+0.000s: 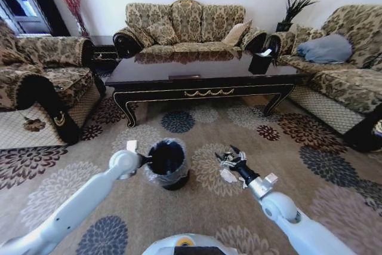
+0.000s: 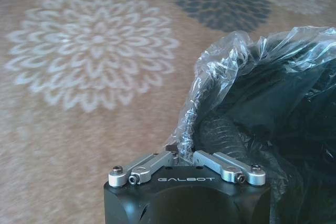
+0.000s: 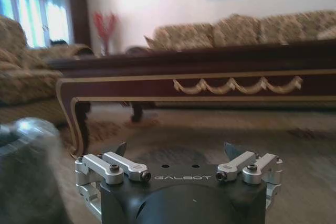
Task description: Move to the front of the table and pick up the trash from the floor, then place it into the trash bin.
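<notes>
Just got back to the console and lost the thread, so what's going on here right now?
The robot stands on the carpet in front of the coffee table. Its left end effector is shut on the clear liner at the rim of the small black trash bin, holding it. The right end effector is open, well above the carpet to the right of the bin, with a small pale piece of litter lying on the floor below, not gripped.
</notes>
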Tool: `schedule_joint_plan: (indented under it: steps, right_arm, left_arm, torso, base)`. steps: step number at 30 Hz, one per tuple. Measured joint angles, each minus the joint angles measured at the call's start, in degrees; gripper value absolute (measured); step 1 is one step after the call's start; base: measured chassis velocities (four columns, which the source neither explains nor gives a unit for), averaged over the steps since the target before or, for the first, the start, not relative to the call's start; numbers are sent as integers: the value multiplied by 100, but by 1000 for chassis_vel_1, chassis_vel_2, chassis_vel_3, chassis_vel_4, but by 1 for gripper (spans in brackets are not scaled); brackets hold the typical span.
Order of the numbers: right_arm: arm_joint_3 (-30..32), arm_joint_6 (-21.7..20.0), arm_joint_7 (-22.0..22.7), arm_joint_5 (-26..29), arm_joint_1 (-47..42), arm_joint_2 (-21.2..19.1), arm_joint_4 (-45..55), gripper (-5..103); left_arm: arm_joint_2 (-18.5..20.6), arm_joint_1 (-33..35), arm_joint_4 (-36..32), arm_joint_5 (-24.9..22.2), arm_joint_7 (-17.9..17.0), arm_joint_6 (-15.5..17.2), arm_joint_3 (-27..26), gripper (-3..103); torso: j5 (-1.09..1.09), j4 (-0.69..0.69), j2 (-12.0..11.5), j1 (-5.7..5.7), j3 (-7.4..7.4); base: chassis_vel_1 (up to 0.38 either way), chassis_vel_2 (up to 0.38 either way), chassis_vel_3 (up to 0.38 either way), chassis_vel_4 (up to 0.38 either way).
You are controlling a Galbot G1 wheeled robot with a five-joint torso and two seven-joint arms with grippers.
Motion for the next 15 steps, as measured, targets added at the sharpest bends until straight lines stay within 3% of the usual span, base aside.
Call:
schedule_joint_plan:
  steps: [5, 7, 15]
  right_arm:
    - [-72, 60, -183, 67, 200, 112, -1105, 100]
    - [-83, 69, -206, 68, 220, 129, -1228, 100]
    - [-337, 223, -696, -55, 710, 383, -3327, 100]
  left_arm:
    - [193, 492, -219, 181, 90, 1, -303, 0]
    - [200, 534, -249, 196, 91, 0, -321, 0]
    - [176, 985, -493, 302, 78, 2, -578, 0]
  torso:
    - [2, 0, 0, 0, 0]
    - [2, 1, 0, 0, 0]
    - [2, 0, 0, 0, 0]
  base:
    - [0, 0, 0, 0]
    - [0, 0, 0, 0]
    - [0, 0, 0, 0]
